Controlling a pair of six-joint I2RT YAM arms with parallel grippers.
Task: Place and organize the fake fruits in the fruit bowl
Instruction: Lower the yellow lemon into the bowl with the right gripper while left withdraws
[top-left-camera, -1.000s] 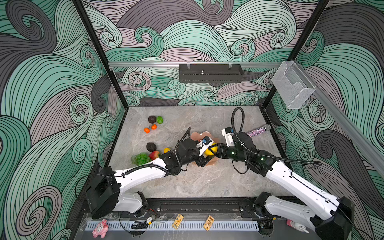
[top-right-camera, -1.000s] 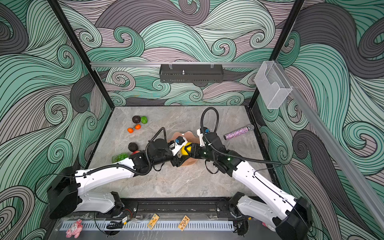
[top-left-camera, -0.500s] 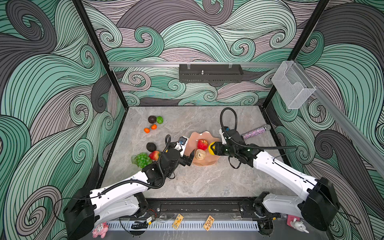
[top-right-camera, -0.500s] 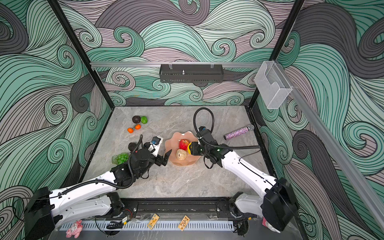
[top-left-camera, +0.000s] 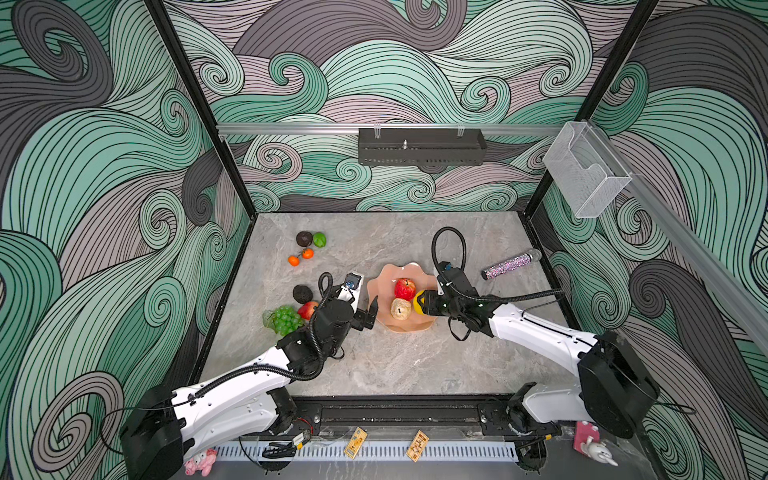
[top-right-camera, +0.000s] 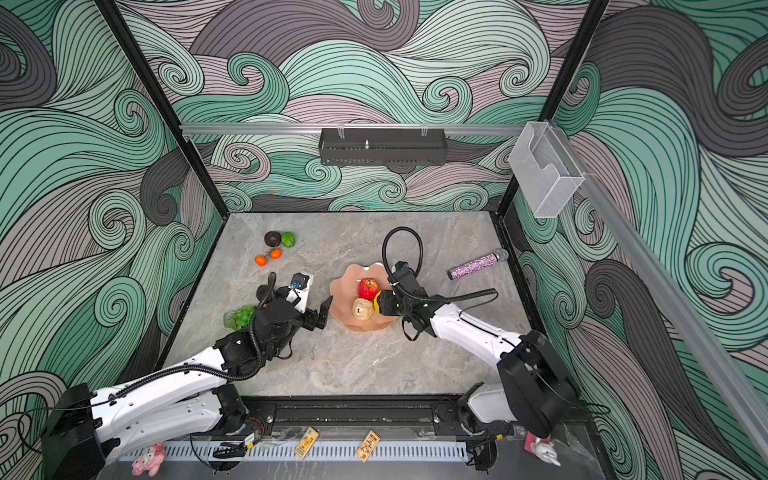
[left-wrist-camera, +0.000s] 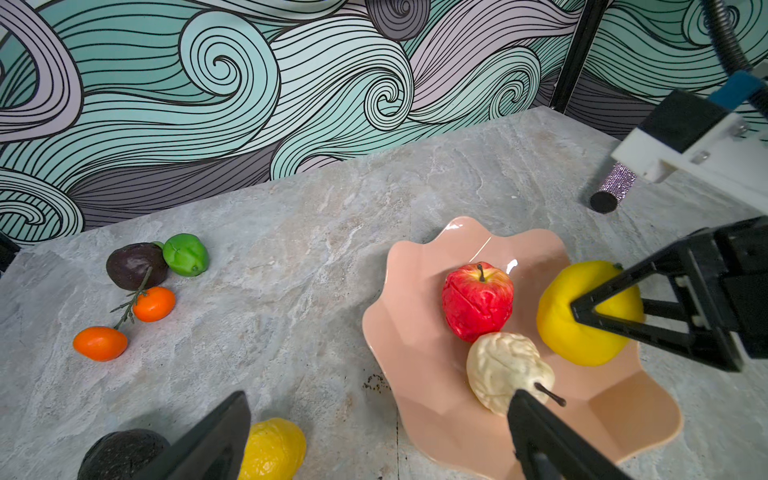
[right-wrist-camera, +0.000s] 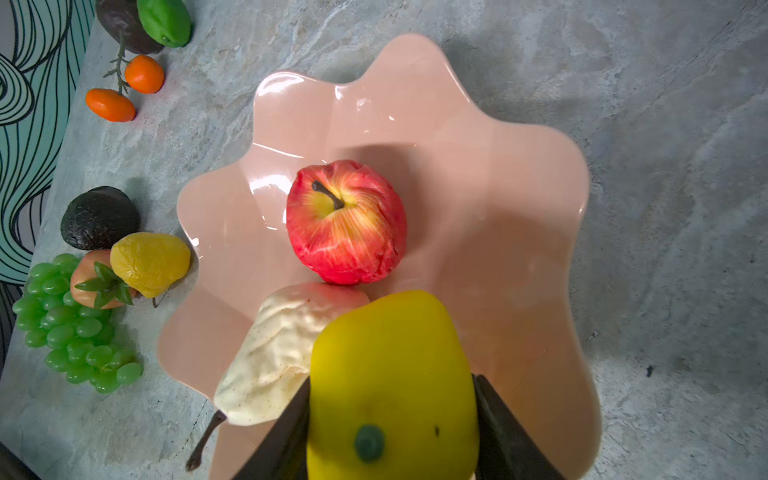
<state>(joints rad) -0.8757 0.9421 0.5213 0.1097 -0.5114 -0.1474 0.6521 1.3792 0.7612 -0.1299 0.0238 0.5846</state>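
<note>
Right wrist, right gripper (right-wrist-camera: 391, 380) clamping yellow fruit (right-wrist-camera: 386, 332), over fruit bowl (right-wrist-camera: 519, 187)

Left gripper (top-left-camera: 371, 314): withdrawing from above the fruit bowl (top-left-camera: 384, 279) to a spot over the worktop (top-left-camera: 374, 365) just beside its left rim; jaws opening to full spread, holding nothing. Left arm (top-left-camera: 249, 382): swinging back towards the near-left corner. Beige bumpy fruit (top-left-camera: 400, 309) and red apple (top-left-camera: 404, 288): becoming visible in the bowl, touching, no longer covered

Swirling teal-grey walls (top-left-camera: 395, 62) — grey marble tabletop (top-left-camera: 395, 365)
</note>
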